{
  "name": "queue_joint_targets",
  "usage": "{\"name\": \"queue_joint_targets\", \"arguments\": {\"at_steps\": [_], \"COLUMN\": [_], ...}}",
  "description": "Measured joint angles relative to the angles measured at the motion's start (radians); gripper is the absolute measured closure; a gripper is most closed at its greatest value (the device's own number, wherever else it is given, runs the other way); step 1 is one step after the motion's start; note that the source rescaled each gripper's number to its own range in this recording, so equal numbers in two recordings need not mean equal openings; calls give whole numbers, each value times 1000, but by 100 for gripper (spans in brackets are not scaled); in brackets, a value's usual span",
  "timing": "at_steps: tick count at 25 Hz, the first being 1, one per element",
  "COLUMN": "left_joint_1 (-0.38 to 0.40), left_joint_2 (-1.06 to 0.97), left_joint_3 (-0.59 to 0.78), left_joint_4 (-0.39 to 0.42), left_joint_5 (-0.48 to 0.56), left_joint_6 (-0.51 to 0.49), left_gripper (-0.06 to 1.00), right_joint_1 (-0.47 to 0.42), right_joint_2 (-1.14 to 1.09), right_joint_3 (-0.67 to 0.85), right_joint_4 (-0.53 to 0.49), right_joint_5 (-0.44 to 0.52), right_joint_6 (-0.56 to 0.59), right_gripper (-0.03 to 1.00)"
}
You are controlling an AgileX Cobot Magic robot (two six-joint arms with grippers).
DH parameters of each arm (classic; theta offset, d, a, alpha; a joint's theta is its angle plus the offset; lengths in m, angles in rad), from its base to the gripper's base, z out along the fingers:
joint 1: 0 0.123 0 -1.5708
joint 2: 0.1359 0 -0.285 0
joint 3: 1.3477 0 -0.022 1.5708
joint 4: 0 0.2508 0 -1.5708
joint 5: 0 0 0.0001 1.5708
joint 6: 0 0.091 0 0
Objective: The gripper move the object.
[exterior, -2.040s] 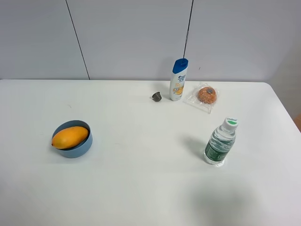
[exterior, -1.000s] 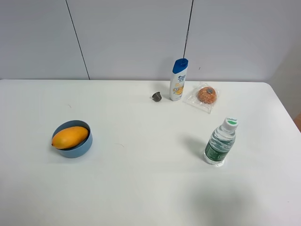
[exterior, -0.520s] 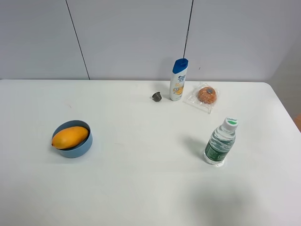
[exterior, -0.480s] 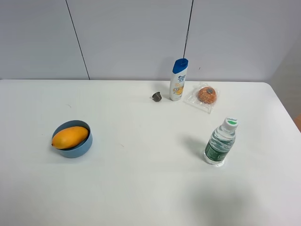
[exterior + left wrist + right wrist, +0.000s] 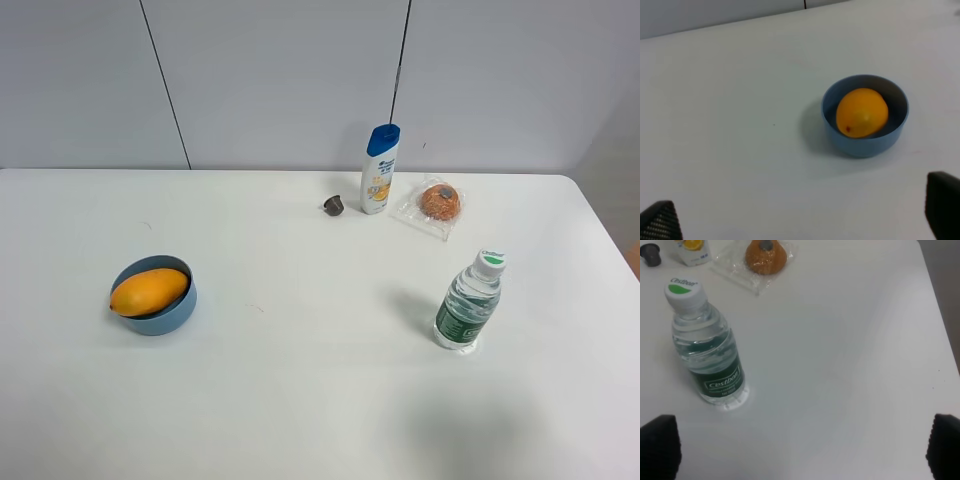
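The orange-yellow mango (image 5: pixel 148 291) lies in a blue bowl (image 5: pixel 178 310) on the left of the white table. It also shows in the left wrist view (image 5: pixel 862 112), inside the bowl (image 5: pixel 865 145). My left gripper (image 5: pixel 801 216) is open and empty, short of the bowl; only its two black fingertips (image 5: pixel 660 220) show at the frame's corners. My right gripper (image 5: pixel 801 446) is open and empty, near the water bottle (image 5: pixel 707 347), with its black fingertips (image 5: pixel 945 442) wide apart. Neither arm shows in the exterior high view.
A water bottle (image 5: pixel 468 302) stands at the right. A shampoo bottle (image 5: pixel 379 168), a small dark cap (image 5: pixel 333 205) and a round wrapped snack (image 5: pixel 438 202) sit at the back. The table's right edge (image 5: pixel 605 240) is well away from the bottle.
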Motion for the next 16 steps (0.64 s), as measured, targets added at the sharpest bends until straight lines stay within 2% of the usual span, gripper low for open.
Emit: {"name": "queue_joint_targets", "arguments": {"at_steps": [16], "left_joint_1": [0], "left_joint_2": [0], "left_joint_3": [0], "left_joint_4": [3], "left_joint_5": [0], "left_joint_6": [0], "left_gripper": [-4], "right_joint_1": [0], "right_joint_2": [0], "right_joint_3": [0], "right_joint_4": [0], "right_joint_5": [0], "right_joint_6": [0], "right_gripper": [-3]}}
